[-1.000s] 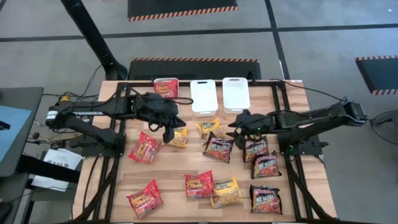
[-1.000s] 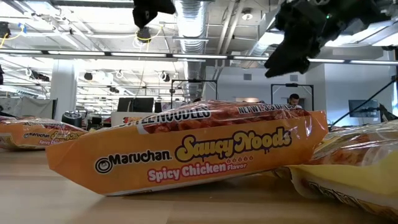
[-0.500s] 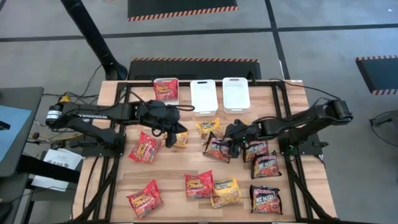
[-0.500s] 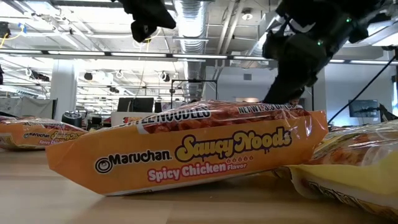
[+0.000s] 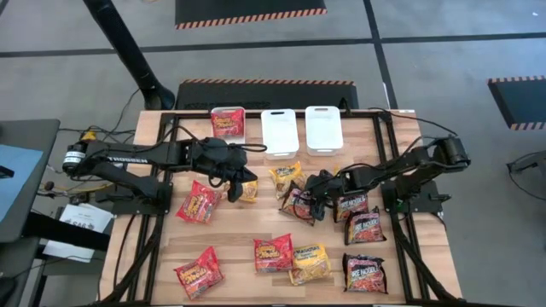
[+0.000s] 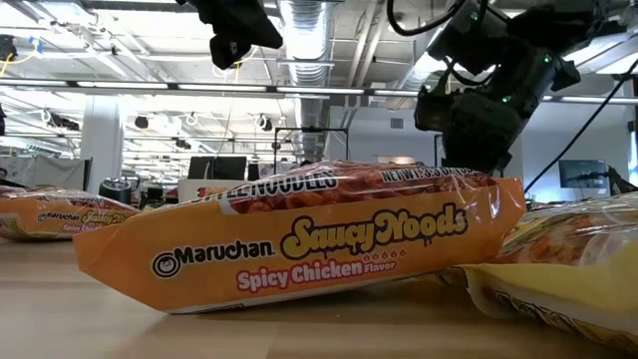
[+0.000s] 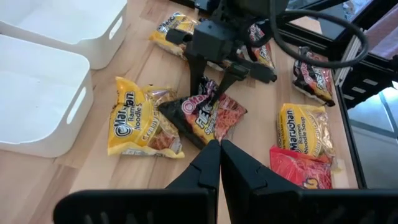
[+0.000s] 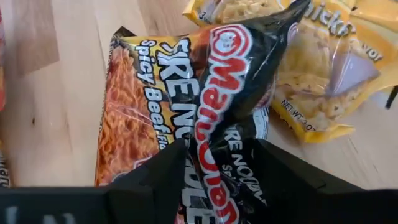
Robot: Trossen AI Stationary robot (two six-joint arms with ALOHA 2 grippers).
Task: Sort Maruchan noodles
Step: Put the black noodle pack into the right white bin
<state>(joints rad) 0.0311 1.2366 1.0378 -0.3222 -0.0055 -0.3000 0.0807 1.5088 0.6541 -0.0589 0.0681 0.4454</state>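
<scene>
Several Maruchan packets, red, yellow and dark, lie flat on the wooden table (image 5: 230, 234). My right gripper (image 5: 314, 202) is down at a dark Fire Noodles packet (image 5: 298, 205) near the table's middle, closing on its raised black end. That packet lies partly over a yellow packet (image 8: 323, 74). My left gripper (image 5: 233, 188) hovers shut and empty beside a yellow packet (image 5: 247, 189); the low view shows it high above the table (image 6: 234, 35). One red packet (image 5: 228, 121) lies in the leftmost tray. My right gripper is closing on the dark packet's black sealed end (image 8: 224, 106), the strip printed Maruchan, between its two fingers (image 8: 165, 171). The fingers come from above, slanting from the table's right. That end stands up crumpled between them, and the rest of the packet (image 7: 214, 118) lies on the table.
Two white trays (image 5: 280, 132) (image 5: 324, 128) stand at the far edge beside the one with the red packet. More dark packets (image 5: 363, 226) lie right of my right gripper. Red and yellow ones (image 5: 273, 253) lie along the near side. A black frame rail (image 5: 392, 170) borders the table.
My right gripper has moved toward the table's left and down onto the dark packet, and the packet's black end now stands up between its fingers. My left gripper has shifted slightly toward the near edge, staying shut.
</scene>
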